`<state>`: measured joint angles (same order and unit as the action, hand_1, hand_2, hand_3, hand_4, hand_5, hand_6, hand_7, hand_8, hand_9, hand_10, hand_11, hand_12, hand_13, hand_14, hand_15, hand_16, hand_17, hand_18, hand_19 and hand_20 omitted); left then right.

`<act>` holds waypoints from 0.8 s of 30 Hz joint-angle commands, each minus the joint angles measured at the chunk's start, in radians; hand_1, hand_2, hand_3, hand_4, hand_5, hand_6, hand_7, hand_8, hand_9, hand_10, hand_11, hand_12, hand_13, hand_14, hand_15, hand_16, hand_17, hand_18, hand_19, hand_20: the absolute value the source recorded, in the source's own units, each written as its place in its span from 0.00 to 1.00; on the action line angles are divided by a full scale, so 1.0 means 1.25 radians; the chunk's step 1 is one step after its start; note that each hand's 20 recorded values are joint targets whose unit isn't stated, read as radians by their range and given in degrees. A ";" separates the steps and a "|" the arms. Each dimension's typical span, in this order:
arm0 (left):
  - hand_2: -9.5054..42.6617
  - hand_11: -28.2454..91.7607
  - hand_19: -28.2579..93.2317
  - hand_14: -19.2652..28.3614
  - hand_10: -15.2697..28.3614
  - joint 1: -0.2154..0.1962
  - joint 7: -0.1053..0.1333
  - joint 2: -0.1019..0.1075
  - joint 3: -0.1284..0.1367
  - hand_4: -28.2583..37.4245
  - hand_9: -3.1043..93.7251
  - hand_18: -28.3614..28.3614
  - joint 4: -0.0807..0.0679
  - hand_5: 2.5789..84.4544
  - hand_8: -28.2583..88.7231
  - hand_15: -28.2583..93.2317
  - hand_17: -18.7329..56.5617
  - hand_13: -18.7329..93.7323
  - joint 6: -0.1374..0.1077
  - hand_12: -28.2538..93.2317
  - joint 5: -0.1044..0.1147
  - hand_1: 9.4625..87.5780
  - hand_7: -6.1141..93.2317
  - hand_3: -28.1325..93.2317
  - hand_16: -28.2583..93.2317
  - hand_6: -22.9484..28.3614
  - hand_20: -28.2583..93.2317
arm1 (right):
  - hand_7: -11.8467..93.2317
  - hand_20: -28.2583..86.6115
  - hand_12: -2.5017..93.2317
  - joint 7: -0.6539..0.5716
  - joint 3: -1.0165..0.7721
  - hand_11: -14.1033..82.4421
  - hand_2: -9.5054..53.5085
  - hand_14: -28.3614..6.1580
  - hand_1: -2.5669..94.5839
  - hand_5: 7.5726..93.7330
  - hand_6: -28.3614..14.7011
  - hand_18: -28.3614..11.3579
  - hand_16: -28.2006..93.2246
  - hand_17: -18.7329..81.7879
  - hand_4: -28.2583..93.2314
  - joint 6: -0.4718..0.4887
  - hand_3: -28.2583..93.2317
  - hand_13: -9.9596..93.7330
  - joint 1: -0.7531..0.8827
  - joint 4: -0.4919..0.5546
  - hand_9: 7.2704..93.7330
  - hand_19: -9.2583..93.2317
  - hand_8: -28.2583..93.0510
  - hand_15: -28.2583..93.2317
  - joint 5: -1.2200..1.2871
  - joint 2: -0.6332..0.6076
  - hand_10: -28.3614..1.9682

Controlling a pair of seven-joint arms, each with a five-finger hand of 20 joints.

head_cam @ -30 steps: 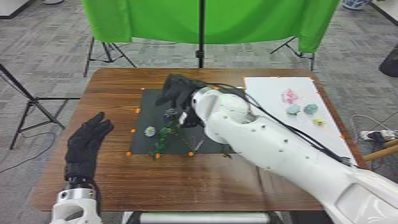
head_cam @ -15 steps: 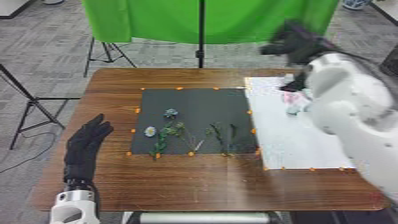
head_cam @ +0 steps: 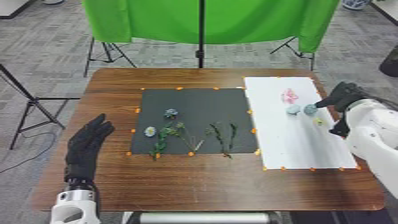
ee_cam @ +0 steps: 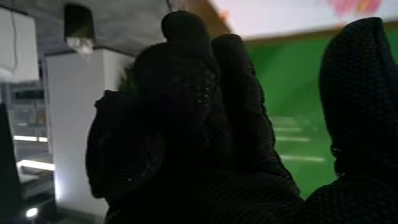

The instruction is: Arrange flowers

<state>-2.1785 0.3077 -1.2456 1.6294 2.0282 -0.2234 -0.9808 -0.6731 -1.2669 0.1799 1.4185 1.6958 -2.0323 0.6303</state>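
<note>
My right hand (head_cam: 348, 102) is over the right edge of the white sheet (head_cam: 311, 145), beside a blue-green flower (head_cam: 310, 108) and a small yellow flower (head_cam: 318, 121). Another pale blue flower (head_cam: 293, 109) and a pink one (head_cam: 290, 96) lie to their left. On the dark mat (head_cam: 209, 102) are a blue flower (head_cam: 171, 113), a white daisy (head_cam: 150, 131) and several green stems (head_cam: 160, 142). In the right wrist view my right hand (ee_cam: 204, 160) has extended fingers and thumb apart, nothing between them. My left hand (head_cam: 87, 147) is held open above the table's left side, fingers straight.
Orange markers line the edges of mat and sheet on the brown table (head_cam: 213, 185). Behind the table hangs a green cloth (head_cam: 249, 22) on black stands. A dark stand (head_cam: 34, 100) is left of the table.
My right hand has swung from above the dark mat, past the sheet's far end, to the sheet's right edge. The left hand has stayed still.
</note>
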 commanded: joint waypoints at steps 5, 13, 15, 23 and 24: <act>0.23 0.37 0.29 0.75 0.64 -0.025 -0.014 -0.019 -0.011 0.00 0.49 0.74 -0.007 0.53 0.20 0.43 0.30 0.45 0.008 0.35 -0.001 0.17 0.18 0.77 0.26 0.51 0.41 | 0.21 0.75 0.30 -0.020 0.016 0.36 0.00 0.66 0.40 0.63 0.60 0.38 0.52 0.79 0.11 0.037 0.71 0.92 0.085 0.005 0.75 1.00 0.18 0.71 -0.045 0.031 0.36; 0.23 0.37 0.29 0.75 0.64 -0.033 -0.013 -0.022 -0.008 0.00 0.48 0.74 -0.004 0.53 0.20 0.43 0.30 0.45 0.004 0.35 0.002 0.18 0.18 0.77 0.26 0.51 0.41 | 0.25 0.73 0.44 0.010 0.031 0.25 0.00 0.75 0.67 0.77 0.61 0.46 0.52 0.84 0.13 -0.197 0.63 0.97 0.127 -0.006 0.91 1.00 0.32 0.69 -0.126 0.027 0.57; 0.23 0.37 0.29 0.75 0.64 -0.031 -0.014 -0.021 -0.009 0.00 0.48 0.74 -0.005 0.53 0.20 0.43 0.30 0.45 0.006 0.35 0.002 0.18 0.18 0.77 0.26 0.51 0.41 | 0.26 0.73 0.46 0.016 -0.008 0.24 0.00 0.76 0.70 0.82 0.61 0.46 0.53 0.85 0.12 -0.230 0.64 0.98 0.146 0.039 0.95 1.00 0.34 0.69 -0.123 0.023 0.61; 0.23 0.36 0.29 0.75 0.65 -0.029 -0.019 -0.017 -0.010 0.00 0.48 0.74 -0.005 0.53 0.20 0.43 0.30 0.45 0.010 0.35 0.000 0.18 0.17 0.77 0.26 0.51 0.41 | 0.27 0.73 0.45 0.161 0.114 0.26 0.00 0.78 0.70 0.84 0.62 0.47 0.53 0.86 0.12 -0.292 0.65 0.99 -0.005 0.224 0.97 1.00 0.34 0.69 -0.028 0.023 0.60; 0.23 0.36 0.29 0.75 0.64 -0.026 -0.020 -0.017 -0.010 0.00 0.48 0.74 -0.006 0.53 0.20 0.43 0.30 0.45 0.011 0.35 0.001 0.18 0.17 0.77 0.26 0.51 0.41 | 0.27 0.73 0.45 0.187 0.158 0.26 0.00 0.78 0.70 0.84 0.62 0.47 0.53 0.86 0.12 -0.294 0.65 0.99 -0.042 0.232 0.97 1.00 0.34 0.69 -0.013 0.031 0.61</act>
<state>-2.1875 0.2964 -1.2514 1.6366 2.0325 -0.2225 -0.9811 -0.6234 -1.3016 -0.1543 1.6371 1.8272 -2.1393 0.6570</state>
